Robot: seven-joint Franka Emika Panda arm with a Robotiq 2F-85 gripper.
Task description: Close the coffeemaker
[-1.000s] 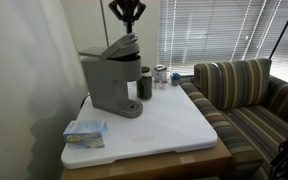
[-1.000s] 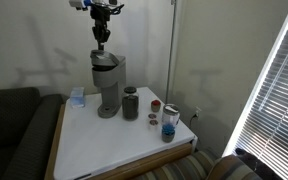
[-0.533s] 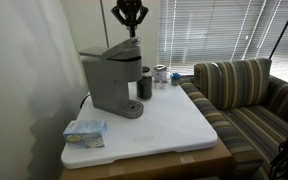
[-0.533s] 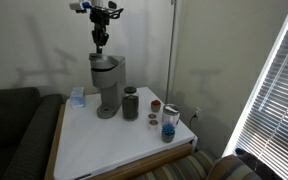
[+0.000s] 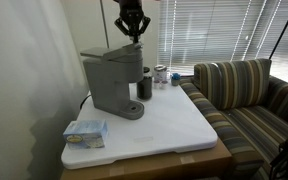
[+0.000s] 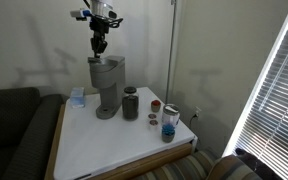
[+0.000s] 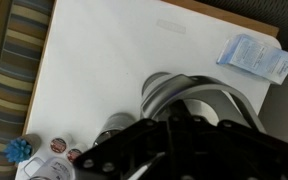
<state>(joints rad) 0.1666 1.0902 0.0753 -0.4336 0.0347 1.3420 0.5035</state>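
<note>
Coffeemaker [image 5: 112, 82] sits near the desk's [image 5: 174, 125] rear wall-side corner, its lid looking about down. It seems rigid and steady. Your tool [image 5: 133, 33], tips pressed together, presses on it; keep pushing on the lid's front.

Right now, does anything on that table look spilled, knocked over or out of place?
Nothing stands out. The coffeemaker stands upright with its lid down, the dark jar beside it is upright, and no spill shows on the white tabletop.
</note>
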